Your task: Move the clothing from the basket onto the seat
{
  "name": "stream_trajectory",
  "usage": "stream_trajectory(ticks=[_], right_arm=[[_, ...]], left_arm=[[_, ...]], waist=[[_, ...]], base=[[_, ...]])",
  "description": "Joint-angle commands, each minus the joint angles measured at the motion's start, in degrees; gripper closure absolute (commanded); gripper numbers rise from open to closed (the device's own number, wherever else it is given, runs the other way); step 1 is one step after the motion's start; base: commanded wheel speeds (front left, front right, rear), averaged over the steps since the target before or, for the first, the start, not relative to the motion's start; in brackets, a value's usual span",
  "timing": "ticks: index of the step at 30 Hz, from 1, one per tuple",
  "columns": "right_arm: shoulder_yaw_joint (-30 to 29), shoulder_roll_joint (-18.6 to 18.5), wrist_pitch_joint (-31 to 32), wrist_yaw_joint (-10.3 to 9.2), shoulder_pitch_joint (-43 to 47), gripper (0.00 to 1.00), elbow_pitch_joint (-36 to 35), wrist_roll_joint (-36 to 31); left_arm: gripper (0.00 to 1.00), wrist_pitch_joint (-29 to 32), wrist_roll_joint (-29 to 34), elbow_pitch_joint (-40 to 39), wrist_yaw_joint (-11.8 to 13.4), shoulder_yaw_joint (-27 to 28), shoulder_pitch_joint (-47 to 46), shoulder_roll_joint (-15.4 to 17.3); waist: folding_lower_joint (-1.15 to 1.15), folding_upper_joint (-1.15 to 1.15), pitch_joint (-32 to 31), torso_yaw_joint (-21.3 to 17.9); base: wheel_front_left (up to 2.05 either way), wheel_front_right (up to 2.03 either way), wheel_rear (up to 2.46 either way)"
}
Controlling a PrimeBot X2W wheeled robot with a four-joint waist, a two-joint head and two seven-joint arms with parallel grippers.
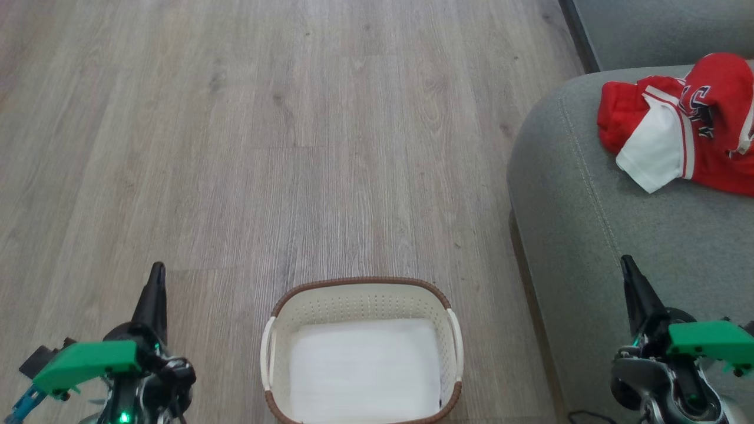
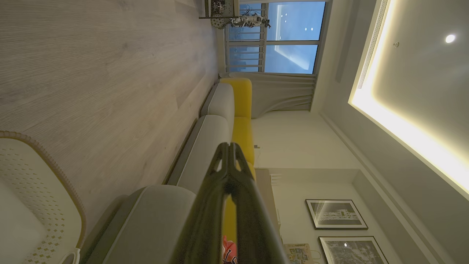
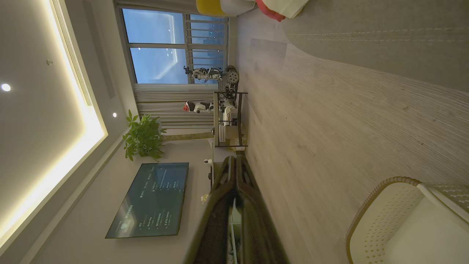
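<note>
Head view, clothing: the red clothing lies in a crumpled heap on top of the seat, near its far rounded corner and inside the stitched seam. One white sleeve is spread toward the seat's edge.
Head view, basket: the basket stands on the floor just beside the seat's near edge. Inside it is a white pad on the bottom and no garment.
Head view, left gripper: the left gripper is low over the floor to the left of the basket and apart from it. Its fingers are pressed together on nothing.
Head view, right gripper: the right gripper is over the near part of the seat, well apart from the clothing. Its jaws are closed and empty.
Left wrist view: the dark fingers meet at the tip with nothing between them. The basket's perforated wall is at the lower left, and a scrap of red fabric peeks past the fingers on the seat.
Right wrist view: the fingers are closed and bare. The basket's corner is at the lower right, with its white bottom uncovered.
Done: by this evidence both garments are out of the basket and on the seat, so the task looks complete.
Left: nothing obvious. Whether the heap holds the shorts as well as the jersey I cannot tell for sure.
</note>
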Motion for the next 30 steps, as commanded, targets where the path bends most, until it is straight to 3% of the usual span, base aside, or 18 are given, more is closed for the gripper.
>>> stream_trajectory(ticks=[1, 30], right_arm=[[0.9, 0.1, 0.3, -0.01, -3.0, 1.0, -2.3, 0.3], [0.8, 0.1, 0.3, -0.01, -3.0, 1.0, -2.2, 0.3]], left_arm=[[1.0, 0.5, -0.1, -1.5, -0.4, 2.1, -2.8, 0.4], [1.0, 0.5, -0.1, -1.5, -0.4, 2.1, -2.8, 0.4]], waist=[[0.0, 0.0, 0.0, 0.0], [0.0, 0.0, 0.0, 0.0]], base=[[0.0, 0.0, 0.0], [0.0, 0.0, 0.0]])
